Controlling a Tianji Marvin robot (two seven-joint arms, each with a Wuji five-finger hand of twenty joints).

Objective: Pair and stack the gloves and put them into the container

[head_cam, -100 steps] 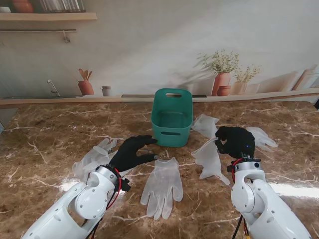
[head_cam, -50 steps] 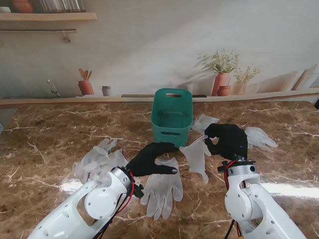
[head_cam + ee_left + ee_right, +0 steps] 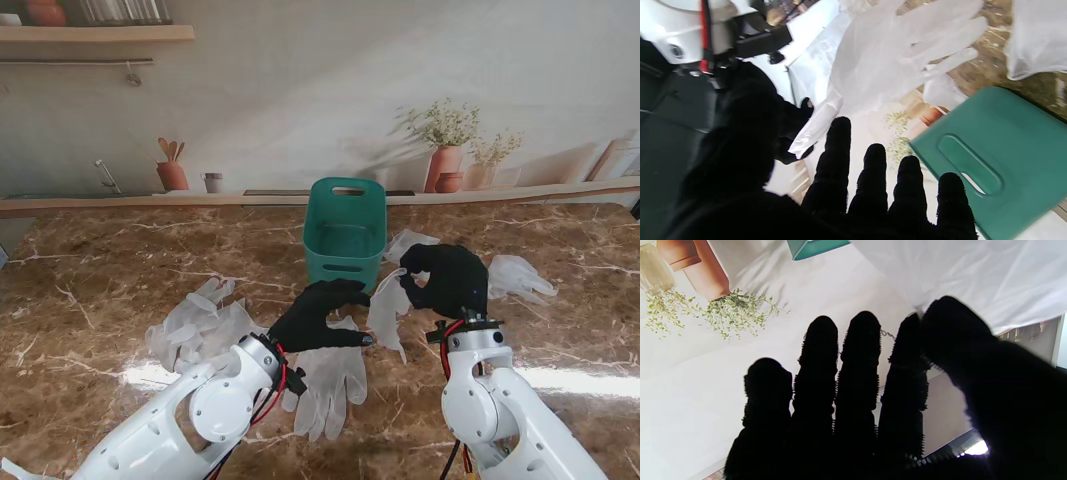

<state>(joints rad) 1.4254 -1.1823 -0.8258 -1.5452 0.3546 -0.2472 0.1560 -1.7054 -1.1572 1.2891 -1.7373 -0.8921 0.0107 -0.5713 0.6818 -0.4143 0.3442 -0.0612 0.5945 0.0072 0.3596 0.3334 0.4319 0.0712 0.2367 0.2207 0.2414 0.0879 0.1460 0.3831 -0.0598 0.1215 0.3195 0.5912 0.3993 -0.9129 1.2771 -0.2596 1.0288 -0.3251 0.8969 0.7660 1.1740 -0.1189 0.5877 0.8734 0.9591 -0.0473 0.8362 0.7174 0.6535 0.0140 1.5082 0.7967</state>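
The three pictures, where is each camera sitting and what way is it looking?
Stand view: high on the stand, looking down at the marble table; both arms show, left hand and right hand.
Left wrist view: on the left wrist, looking along the black fingers at the lifted glove and green container.
Right wrist view: on the right wrist, looking along the fingers, thumb pinching the glove.
Shared: the lifted glove and the container appear in all three.

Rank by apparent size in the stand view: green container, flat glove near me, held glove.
1. Green container.
2. Flat glove, close to the container in area, partly hidden by the left hand.
3. Held glove, pinched by the right hand.
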